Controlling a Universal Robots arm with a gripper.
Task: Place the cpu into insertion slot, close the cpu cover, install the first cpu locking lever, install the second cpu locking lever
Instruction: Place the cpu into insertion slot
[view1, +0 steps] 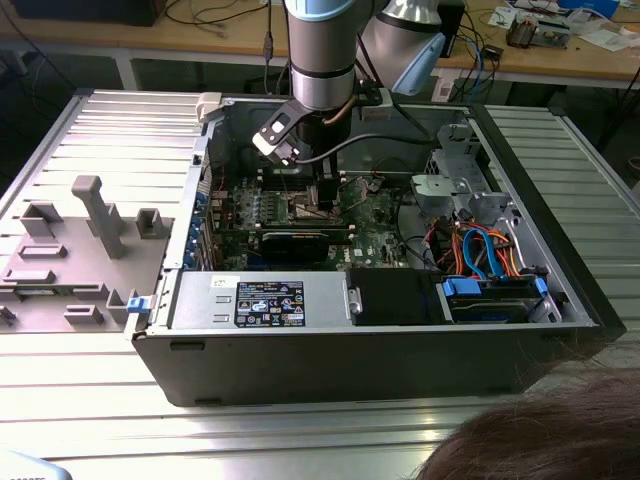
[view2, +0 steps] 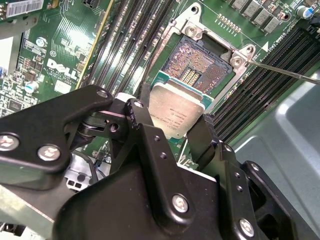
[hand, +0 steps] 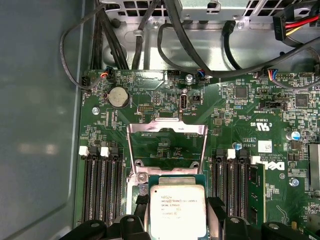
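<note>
Nearest in the exterior view sat the open PC case (view1: 350, 360). Further in, the gripper (view1: 325, 198) hung low over the green motherboard (view1: 378, 215). In the second wrist view its 2 fingers (view2: 140, 117) were pinched on opposite edges of the cpu (view2: 175, 107). The chip was held just short of the insertion slot (view2: 202, 67), whose contacts lay bare. Past that, the cpu cover (hand: 167, 128) stood flipped open. So I'd call it step 1 of 4, chip not seated yet. Seating it needs the cpu squared up with the insertion slot and set down flat, with no sliding across those contacts.
</note>
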